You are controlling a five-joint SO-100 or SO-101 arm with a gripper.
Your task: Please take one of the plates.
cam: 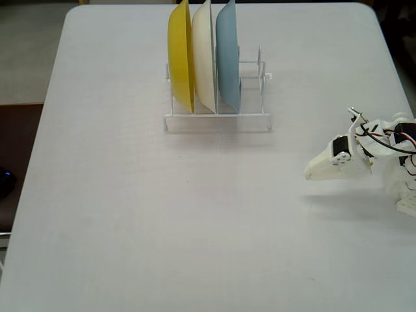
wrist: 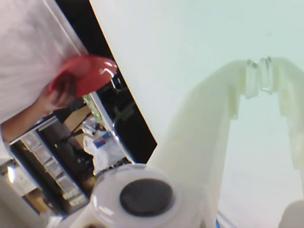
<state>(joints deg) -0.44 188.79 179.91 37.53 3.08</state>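
The white table (cam: 130, 214) fills the fixed view. At its far middle stands a wire rack (cam: 218, 120). Three plates are set on edge in it, from left to right a yellow plate (cam: 181, 55), a cream plate (cam: 204, 55) and a light blue plate (cam: 227, 58). The slots to the right of the blue one are bare.

The gripper (cam: 309, 174) sits near the table's right edge, low over the top and pointing left. Its fingers are together with nothing between them (the wrist view shows the tips of the gripper (wrist: 260, 71) meeting over bare table).

No orange plate is in the rack. In the wrist view a glossy red-orange rounded thing (wrist: 90, 71) is in a person's hand (wrist: 57, 92) beyond the table edge. This is probably the plate, though I cannot tell for sure.

From the gripper the rack lies to the left and farther away. The plates' faces look left and right, so their thin rims point near and far, and the blue plate is the closest to the gripper.
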